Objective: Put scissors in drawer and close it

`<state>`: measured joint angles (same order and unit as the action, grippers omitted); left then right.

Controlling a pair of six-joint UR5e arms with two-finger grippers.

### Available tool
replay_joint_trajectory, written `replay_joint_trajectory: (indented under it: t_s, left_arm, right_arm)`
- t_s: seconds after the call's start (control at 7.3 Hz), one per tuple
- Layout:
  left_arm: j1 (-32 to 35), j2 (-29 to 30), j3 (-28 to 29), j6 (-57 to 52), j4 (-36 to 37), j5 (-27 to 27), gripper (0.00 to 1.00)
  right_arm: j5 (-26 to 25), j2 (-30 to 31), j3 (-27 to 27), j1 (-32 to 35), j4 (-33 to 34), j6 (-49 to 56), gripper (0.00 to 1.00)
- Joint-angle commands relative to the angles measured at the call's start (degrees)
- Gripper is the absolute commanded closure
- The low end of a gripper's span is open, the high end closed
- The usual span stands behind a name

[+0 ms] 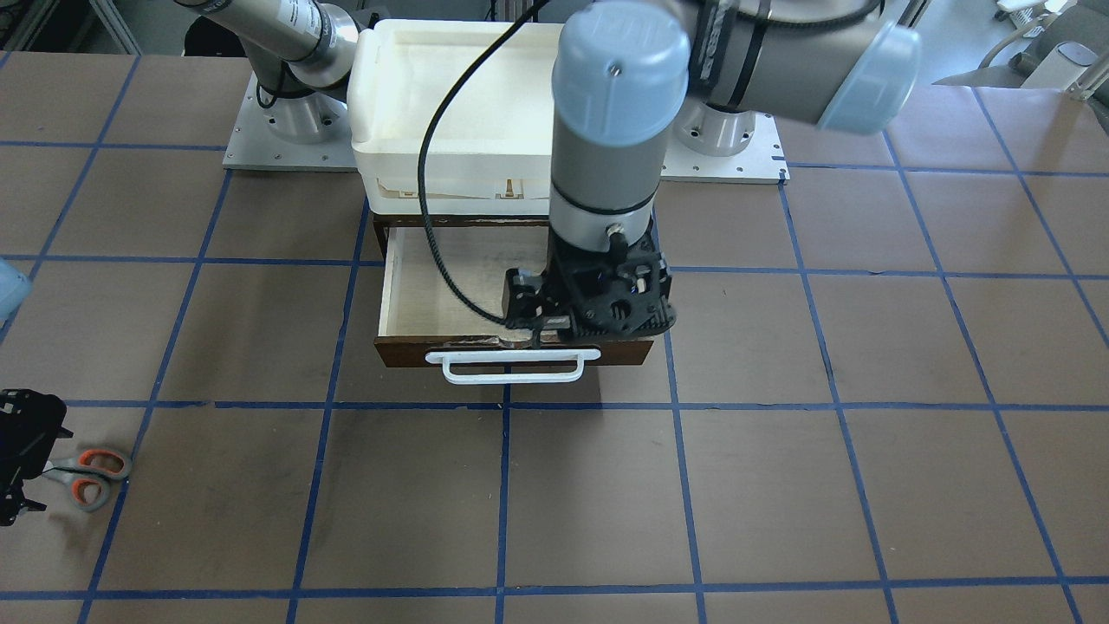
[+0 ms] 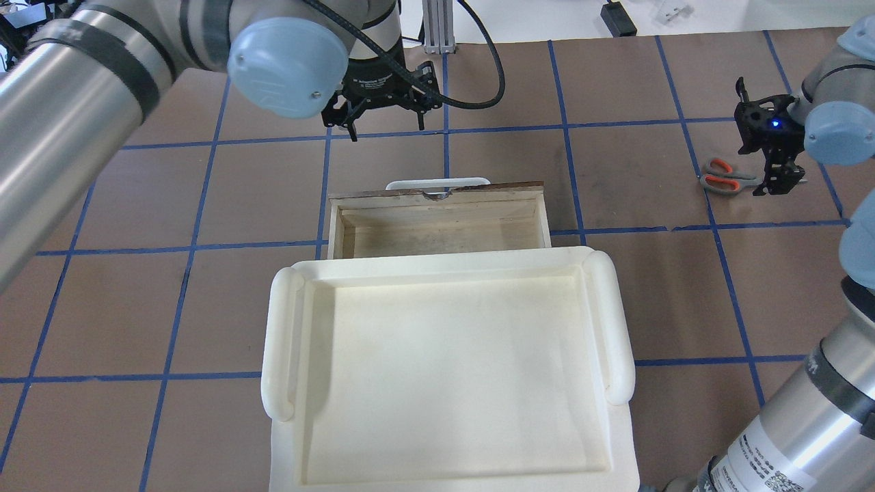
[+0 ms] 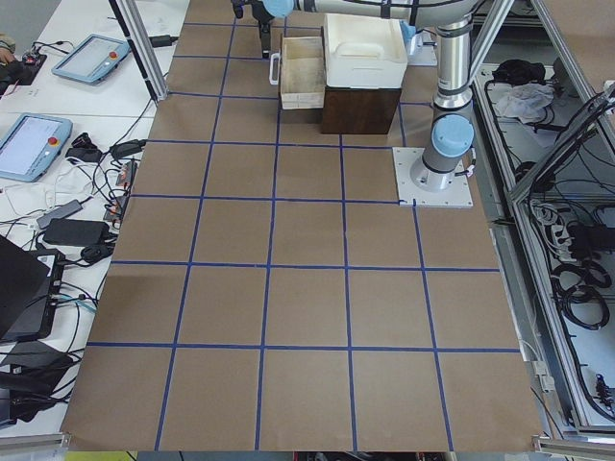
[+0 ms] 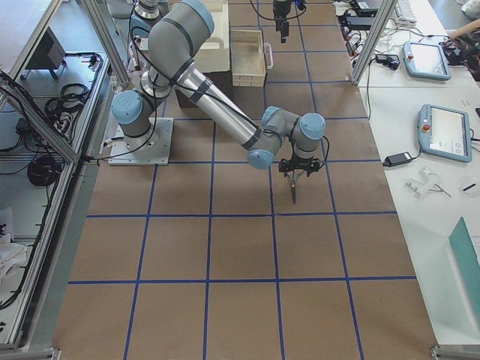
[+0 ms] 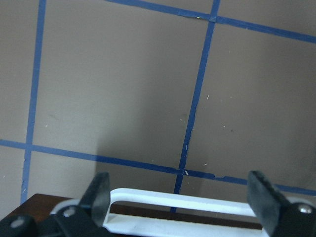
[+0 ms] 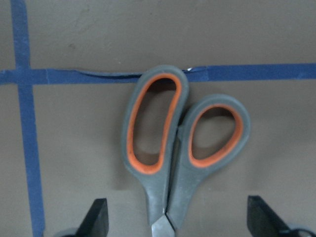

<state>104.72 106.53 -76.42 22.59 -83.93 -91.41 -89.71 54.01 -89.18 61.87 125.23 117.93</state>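
The scissors, grey handles lined in orange, lie flat on the table at my right side; they also show in the overhead view and the right wrist view. My right gripper is open, low over them, its fingers on either side of the pivot, handles pointing away. It also shows in the overhead view. The drawer stands pulled open and empty, with its white bar handle. My left gripper is open and empty, hovering just above and in front of that handle.
A large white tray sits on top of the dark cabinet that holds the drawer. The table is brown with blue tape lines. Tablets and cables lie on the white side benches.
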Motion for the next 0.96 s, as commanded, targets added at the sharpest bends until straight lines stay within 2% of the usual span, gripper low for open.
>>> replay_joint_trajectory:
  t_s: [0.0, 0.14, 0.27, 0.41, 0.55, 0.82]
  left_arm:
    - [-5.9, -10.9, -0.6, -9.4, -10.7, 1.9, 0.00]
    - [-7.9, -15.0, -1.2, -14.7, -11.0, 1.5, 0.00]
    - [-9.8, -18.0, -3.6, -16.1, -11.0, 1.4, 0.00]
    - [-10.8, -19.2, -8.3, -16.5, -10.2, 1.5, 0.00]
    - [-10.8, -20.7, -9.9, -16.5, -7.3, 1.8, 0.00]
    - [-11.8, -20.8, -8.5, -16.5, -7.1, 1.1, 0.00]
  right_arm:
    - [-0.1, -0.8, 0.1, 0.0, 0.0, 0.0, 0.02]
    - [-0.1, -0.8, 0.1, 0.0, 0.0, -0.1, 0.11]
    - [-0.2, -0.7, 0.1, 0.0, 0.1, 0.0, 0.46]
    - [-0.3, -0.7, 0.1, 0.0, 0.2, 0.2, 0.77]
    - [-1.3, -0.7, 0.1, 0.0, 0.9, 1.7, 1.00]
    - [-1.6, -0.5, 0.1, 0.1, 1.6, 6.2, 1.00]
